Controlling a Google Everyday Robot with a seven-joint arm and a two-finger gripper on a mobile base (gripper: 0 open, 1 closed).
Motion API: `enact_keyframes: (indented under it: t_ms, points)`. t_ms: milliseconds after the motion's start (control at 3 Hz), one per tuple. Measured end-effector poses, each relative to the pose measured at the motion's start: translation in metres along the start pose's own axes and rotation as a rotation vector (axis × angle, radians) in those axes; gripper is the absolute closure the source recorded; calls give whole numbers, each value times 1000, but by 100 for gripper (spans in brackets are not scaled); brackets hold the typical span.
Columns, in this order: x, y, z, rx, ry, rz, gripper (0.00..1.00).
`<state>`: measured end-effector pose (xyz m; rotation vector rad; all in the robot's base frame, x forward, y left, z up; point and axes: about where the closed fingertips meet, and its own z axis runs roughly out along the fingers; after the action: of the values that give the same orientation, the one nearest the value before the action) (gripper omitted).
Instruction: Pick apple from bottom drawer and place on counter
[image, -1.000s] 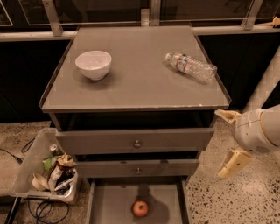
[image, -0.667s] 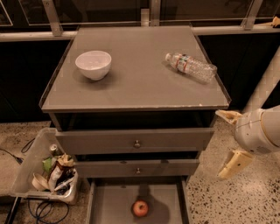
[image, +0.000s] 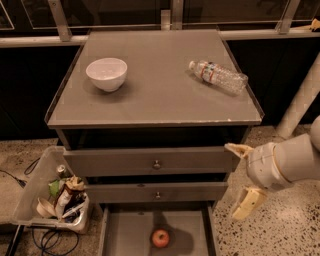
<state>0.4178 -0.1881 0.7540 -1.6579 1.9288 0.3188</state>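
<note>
Apple (image: 160, 238) lies untouched in the open bottom drawer (image: 125, 232), not yet on the counter (image: 160, 100). The gripper (image: 242, 176) hangs beside the cabinet, fingers wide apart and empty, so the whole pick and place remains.

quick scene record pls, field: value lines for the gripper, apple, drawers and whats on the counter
gripper: open, holding nothing, right of the knobbed drawers
apple: on the drawer floor, near the middle
bottom drawer: pulled open
counter: white bowl at left, plastic bottle lying on its side at right
floor, left of the drawers: bin holding trash
</note>
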Motion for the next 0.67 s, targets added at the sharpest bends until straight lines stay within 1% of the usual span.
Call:
enact_keyframes:
  t_ms: [333, 667]
  points:
    - [13, 15, 43, -41, -38, 8, 0]
    - [30, 36, 90, -51, -109, 10, 0]
